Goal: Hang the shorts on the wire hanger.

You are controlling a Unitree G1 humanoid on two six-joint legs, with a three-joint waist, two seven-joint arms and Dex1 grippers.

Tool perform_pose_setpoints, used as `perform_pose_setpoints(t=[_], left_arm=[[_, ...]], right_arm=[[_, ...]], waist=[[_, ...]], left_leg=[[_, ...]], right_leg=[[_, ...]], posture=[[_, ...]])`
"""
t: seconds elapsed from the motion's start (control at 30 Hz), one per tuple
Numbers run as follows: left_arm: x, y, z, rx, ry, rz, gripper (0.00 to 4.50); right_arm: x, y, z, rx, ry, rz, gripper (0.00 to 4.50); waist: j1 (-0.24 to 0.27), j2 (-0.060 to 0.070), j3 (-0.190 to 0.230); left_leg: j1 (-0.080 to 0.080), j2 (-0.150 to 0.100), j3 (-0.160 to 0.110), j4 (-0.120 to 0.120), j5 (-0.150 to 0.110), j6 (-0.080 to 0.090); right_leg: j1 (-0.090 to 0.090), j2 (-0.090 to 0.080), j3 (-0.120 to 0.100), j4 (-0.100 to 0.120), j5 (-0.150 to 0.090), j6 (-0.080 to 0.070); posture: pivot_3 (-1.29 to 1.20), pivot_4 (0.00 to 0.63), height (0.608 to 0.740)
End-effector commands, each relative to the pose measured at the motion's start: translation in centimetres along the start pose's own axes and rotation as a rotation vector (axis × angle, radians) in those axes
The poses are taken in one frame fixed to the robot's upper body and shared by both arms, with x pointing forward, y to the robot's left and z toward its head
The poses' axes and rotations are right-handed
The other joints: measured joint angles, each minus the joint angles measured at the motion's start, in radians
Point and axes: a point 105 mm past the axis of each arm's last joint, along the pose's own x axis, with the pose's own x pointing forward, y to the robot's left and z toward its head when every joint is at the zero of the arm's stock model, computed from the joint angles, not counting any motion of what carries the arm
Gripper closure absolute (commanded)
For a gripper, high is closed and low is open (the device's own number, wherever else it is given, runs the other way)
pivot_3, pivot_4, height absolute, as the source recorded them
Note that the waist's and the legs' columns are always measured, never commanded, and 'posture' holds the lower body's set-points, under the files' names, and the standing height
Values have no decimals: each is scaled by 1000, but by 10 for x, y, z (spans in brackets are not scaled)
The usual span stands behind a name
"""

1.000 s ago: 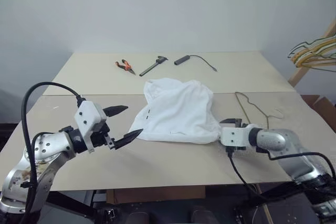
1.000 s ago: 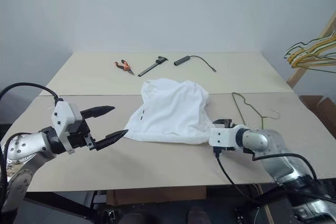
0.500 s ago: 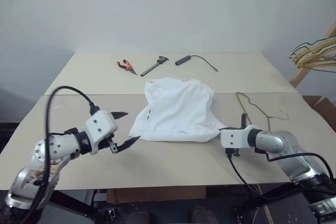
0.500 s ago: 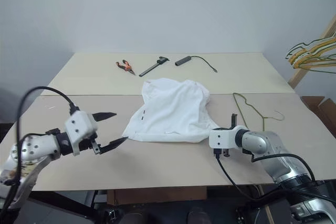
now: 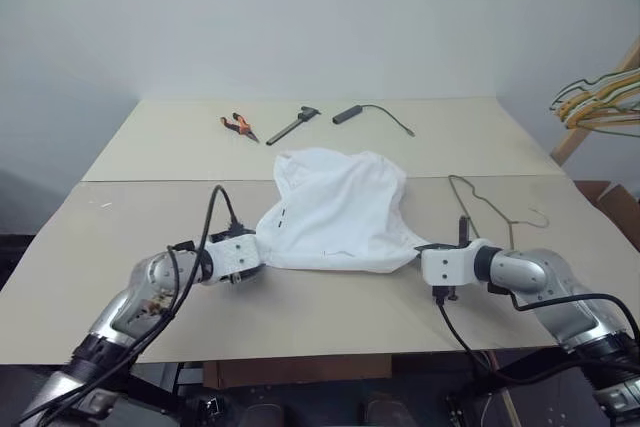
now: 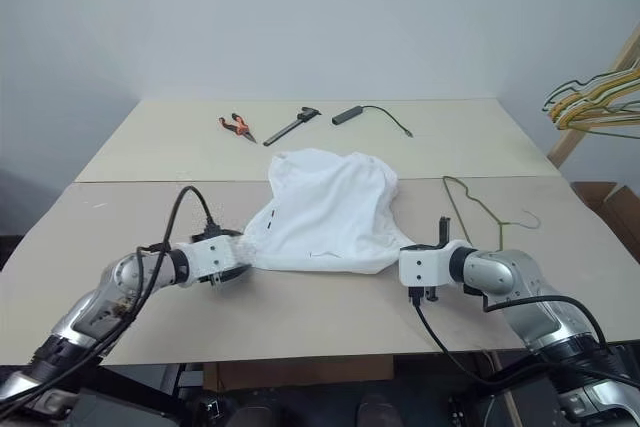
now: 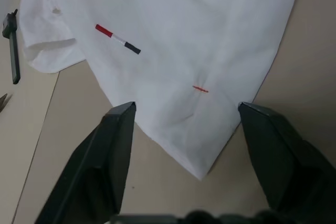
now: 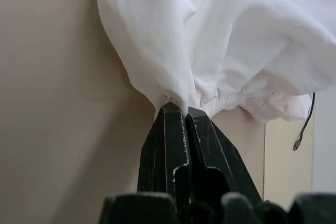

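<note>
The white shorts lie spread on the table's middle. My right gripper is shut on their near right corner, next to the gathered waistband with its faint pink mark. At the near left corner my left gripper rests low on the table, open, its two black fingers on either side of the cloth's point. Small red and dark marks show on the cloth just beyond it. The wire hanger lies flat on the table just right of the shorts, behind my right gripper.
Orange-handled pliers, a black tool and a black device with a cable lie along the far part of the table. A bunch of yellowish hangers hangs on a wooden rack at the right edge.
My left arm has dropped and reached forward to the shorts' near left corner, its jaws narrower than before. My right gripper has shut on the near right corner.
</note>
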Motion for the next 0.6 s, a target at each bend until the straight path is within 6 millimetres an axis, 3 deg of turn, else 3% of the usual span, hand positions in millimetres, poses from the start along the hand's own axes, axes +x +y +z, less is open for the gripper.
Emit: perform_pose_setpoints(t=[0.03,0.27,0.47,0.6], left_arm=[[8,5,3,44,0,-16,2208],[18,12,1,48,4,-15,4480],[18,20,0,57,-3,2,4480],[-2,20,6,95,-61,-63,4480]], right_arm=[[-8,-22,8,-31,-29,-73,4500],[-10,-18,8,-18,-27,-86,4500],[-11,-16,9,-15,-32,-82,4500],[-17,-21,11,-9,-47,-84,4500]], waist=[[0,0,0],[2,0,0],[2,0,0],[-2,0,0]], left_leg=[[0,0,0,0,0,0],[0,0,0,0,0,0],[0,0,0,0,0,0],[-1,0,0,0,0,0]], right_leg=[[0,0,0,0,0,0],[0,0,0,0,0,0],[0,0,0,0,0,0],[-1,0,0,0,0,0]], posture=[[-18,0,740],[0,0,740],[-3,0,740],[-2,0,740]])
